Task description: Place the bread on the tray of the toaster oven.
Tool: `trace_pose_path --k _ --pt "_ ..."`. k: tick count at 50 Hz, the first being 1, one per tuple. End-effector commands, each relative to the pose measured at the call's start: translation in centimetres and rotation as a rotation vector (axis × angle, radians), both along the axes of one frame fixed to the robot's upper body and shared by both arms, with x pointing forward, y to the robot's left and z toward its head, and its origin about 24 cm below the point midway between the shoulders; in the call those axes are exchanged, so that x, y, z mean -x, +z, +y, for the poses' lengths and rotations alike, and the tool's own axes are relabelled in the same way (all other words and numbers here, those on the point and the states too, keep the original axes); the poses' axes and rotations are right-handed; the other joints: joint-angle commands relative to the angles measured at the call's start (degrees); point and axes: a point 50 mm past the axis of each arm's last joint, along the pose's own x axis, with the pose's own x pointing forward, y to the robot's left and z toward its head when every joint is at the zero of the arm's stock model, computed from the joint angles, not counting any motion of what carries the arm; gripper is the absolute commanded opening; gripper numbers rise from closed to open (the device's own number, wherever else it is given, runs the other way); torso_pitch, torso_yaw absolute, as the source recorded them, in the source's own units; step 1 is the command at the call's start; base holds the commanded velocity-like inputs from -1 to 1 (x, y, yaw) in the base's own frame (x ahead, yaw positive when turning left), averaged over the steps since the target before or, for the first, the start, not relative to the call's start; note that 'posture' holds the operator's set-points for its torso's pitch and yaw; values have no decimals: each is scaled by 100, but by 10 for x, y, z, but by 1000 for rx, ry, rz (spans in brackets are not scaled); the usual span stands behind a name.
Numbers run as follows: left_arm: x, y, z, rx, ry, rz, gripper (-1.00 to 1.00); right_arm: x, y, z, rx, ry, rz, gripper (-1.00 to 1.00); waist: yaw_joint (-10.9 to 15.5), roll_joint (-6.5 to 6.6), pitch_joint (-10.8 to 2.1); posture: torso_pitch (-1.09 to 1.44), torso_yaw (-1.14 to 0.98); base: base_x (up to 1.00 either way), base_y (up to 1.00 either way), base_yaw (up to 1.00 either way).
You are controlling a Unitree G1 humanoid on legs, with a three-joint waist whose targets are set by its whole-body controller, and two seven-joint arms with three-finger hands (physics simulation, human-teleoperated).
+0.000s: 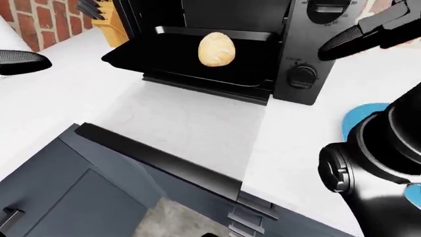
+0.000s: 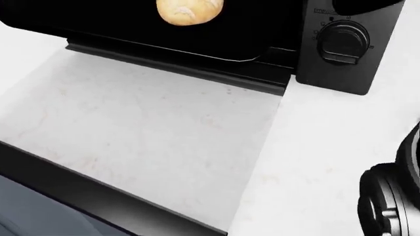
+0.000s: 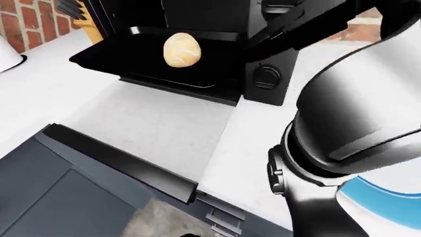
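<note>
A round golden bread roll (image 1: 216, 49) lies on the black tray (image 1: 158, 52) that is pulled out of the black toaster oven (image 1: 297, 54); the head view shows the bread (image 2: 189, 11) at its top edge. My right hand (image 1: 361, 33) hovers at the top right of the left-eye view, beside the oven's control panel, with its fingers (image 1: 342, 42) spread open and nothing in them. A dark rounded shape (image 1: 19, 62) at the left edge may be part of my left hand; its fingers do not show.
The oven's open door (image 2: 177, 66) lies low over the white counter (image 2: 151, 132). A blue plate (image 1: 361, 120) sits right of the oven, a knife block (image 1: 108, 22) and a brick wall at the upper left. Grey cabinet fronts run below the counter edge.
</note>
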Motion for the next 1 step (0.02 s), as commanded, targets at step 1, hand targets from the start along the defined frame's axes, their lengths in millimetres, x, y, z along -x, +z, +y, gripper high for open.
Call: trace_pose_path --k 1 --pt "12 10 2 -18 19 -64 100 11 6 -4 -2 -33 -35 100 10 -5 -133 0 48 0 0 0"
